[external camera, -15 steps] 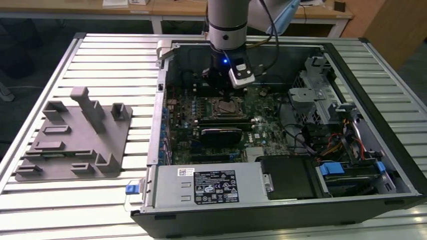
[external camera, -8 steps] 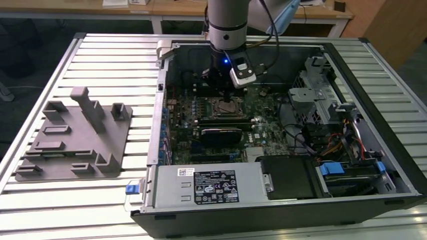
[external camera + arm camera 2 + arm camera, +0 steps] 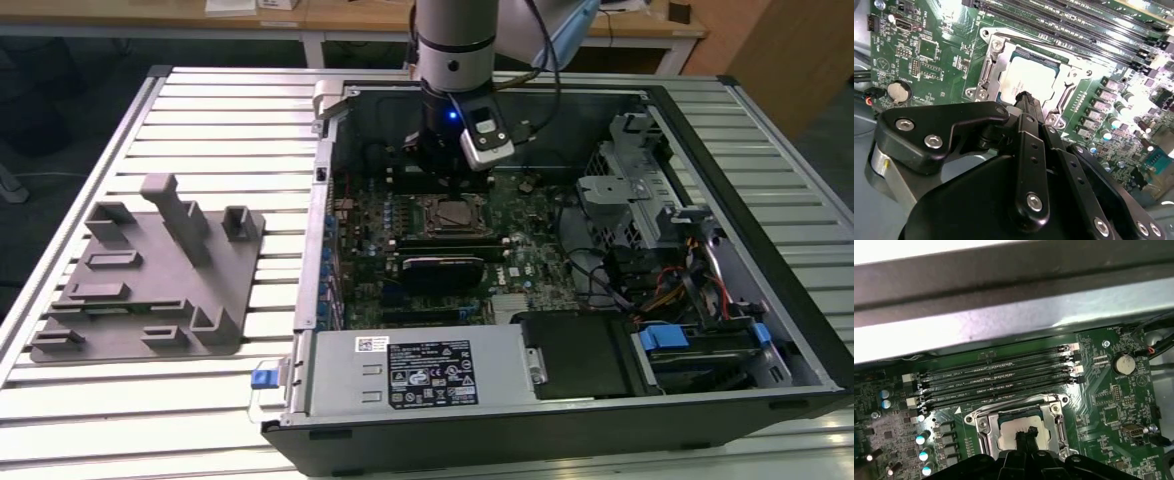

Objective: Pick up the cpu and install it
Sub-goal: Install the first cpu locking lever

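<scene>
Gripper [image 3: 1026, 100] housing and linkage take up the near field in the second wrist view, with black arms and silver screw heads. The fingers [image 3: 1029, 107] come together into a narrow black tip directly over the socket [image 3: 985, 75]. The tip appears closed with nothing between the fingers, though whether it touches the chip below cannot be told.

Just beyond the tip, the cpu [image 3: 1026, 77] lies flat inside the metal socket frame on the motherboard [image 3: 929, 45]. Its silver top faces up and its edges run parallel to the frame. The chip is square, so no long axis is evident; its sides follow the board's grid, in line with the memory slots [image 3: 999, 377] beside the socket. It appears level, not tilted.

Status: the pickup and placement appear done, judging from the chip sitting in the socket and the fingers holding nothing. The frame around the chip looks open rather than clamped over the lid, so locking appears to remain.

Farther out, in the exterior view, the arm [image 3: 454, 60] stands upright over the open computer case [image 3: 747, 230], above the socket area. Well apart, toward the exterior view's left, a grey tray [image 3: 147, 270] with upright posts rests on the slatted table [image 3: 200, 110].
</scene>
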`<state>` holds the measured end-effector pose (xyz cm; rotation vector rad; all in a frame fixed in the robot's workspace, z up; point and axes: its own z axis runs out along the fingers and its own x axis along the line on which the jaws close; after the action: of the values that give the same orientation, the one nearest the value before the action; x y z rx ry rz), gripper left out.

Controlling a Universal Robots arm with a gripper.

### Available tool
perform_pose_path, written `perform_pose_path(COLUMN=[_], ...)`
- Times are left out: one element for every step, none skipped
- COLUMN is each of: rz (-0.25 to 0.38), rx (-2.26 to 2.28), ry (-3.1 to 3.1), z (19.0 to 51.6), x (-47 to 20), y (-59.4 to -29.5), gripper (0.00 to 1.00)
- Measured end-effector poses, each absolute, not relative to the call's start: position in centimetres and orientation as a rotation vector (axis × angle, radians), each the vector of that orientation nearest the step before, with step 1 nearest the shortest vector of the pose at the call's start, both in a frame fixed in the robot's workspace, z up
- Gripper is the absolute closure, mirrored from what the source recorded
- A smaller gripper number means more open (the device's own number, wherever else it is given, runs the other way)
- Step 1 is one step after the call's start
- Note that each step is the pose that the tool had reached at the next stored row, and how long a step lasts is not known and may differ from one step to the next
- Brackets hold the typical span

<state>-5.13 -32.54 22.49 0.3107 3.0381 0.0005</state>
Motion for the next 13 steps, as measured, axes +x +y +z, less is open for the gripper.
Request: perform_pose_path(rz=[0.000, 0.000, 0.000, -0.001, -0.003, -0.004, -0.005, -0.005, -0.005, -0.006, -0.009, -0.012, -0.017], rx=[0.311, 0.311, 0.311, 0.311, 0.310, 0.310, 0.310, 0.310, 0.310, 0.311, 0.311, 0.311, 0.311], ry=[3.038, 3.038, 3.038, 3.038, 3.038, 3.038, 3.038, 3.038, 3.040, 3.042, 3.046, 3.049, 3.053], z=[22.65, 22.80, 22.92, 23.03, 23.12, 23.21, 23.28, 23.32, 23.34, 23.35, 23.36, 23.36, 23.36], x=[-5.13, -5.12, -5.12, -5.11, -5.10, -5.09, -5.06, -5.01, -4.90, -4.79, -4.67, -4.58, -4.49], y=[-32.54, -32.55, -32.54, -32.55, -32.54, -32.55, -32.54, -32.54, -32.54, -32.54, -32.55, -32.55, -32.55], gripper=[0.89, 0.89, 0.89, 0.89, 0.89, 0.89, 0.89, 0.89, 0.89, 0.89, 0.89, 0.89, 0.89])
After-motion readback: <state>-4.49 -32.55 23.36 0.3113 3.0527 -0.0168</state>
